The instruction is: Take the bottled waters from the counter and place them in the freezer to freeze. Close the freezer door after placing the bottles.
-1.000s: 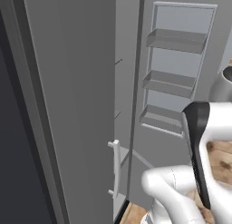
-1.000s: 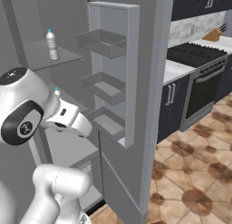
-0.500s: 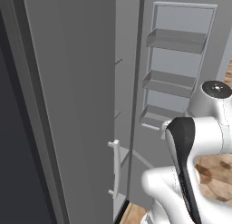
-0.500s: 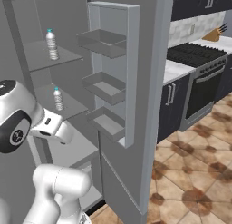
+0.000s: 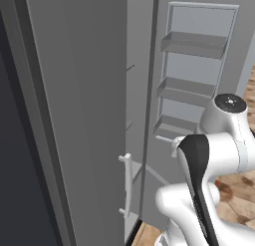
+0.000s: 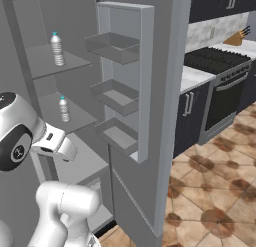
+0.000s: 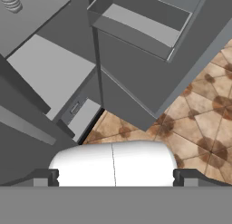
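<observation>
**Both bottles shelved; freezer door open**

Two bottled waters stand upright in the freezer (image 6: 75,156): upper bottle (image 6: 58,49), lower bottle (image 6: 64,109). The gripper (image 7: 113,175) is empty, its jaws wide apart. The freezer door (image 6: 145,81), a rigid, probably heavy hinged panel, should swing under a push on its outer edge.
</observation>
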Motion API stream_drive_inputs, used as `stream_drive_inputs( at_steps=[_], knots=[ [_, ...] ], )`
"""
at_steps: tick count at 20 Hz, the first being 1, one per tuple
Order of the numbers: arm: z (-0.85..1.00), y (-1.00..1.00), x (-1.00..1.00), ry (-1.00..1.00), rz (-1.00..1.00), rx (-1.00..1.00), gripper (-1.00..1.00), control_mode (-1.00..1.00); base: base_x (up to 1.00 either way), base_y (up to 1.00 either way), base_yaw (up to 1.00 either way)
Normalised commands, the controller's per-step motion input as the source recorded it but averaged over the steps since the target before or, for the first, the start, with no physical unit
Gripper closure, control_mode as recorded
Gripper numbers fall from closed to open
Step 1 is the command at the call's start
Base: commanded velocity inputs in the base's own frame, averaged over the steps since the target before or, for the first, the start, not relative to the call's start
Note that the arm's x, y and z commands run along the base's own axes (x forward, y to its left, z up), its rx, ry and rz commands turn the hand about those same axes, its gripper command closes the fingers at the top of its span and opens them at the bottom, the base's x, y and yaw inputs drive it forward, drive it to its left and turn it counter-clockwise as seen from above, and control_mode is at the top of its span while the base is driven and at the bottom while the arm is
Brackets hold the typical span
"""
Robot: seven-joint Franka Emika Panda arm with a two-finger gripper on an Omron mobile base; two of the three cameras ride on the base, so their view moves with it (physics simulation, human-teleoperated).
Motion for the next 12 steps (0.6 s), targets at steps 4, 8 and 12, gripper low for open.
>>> stream_drive_inputs(
  at_steps=[4,8,12],
  knots=[
    [0.00,0.00,0.00,0.00,0.00,0.00,-1.00,-1.00,0.00,0.00,0.00],
    [-0.01,0.00,-0.02,-0.01,0.00,0.00,-1.00,1.00,-0.18,-0.04,0.00],
    [0.00,0.00,0.00,0.00,0.00,0.00,-1.00,1.00,-0.68,-0.31,0.03]
  ],
)
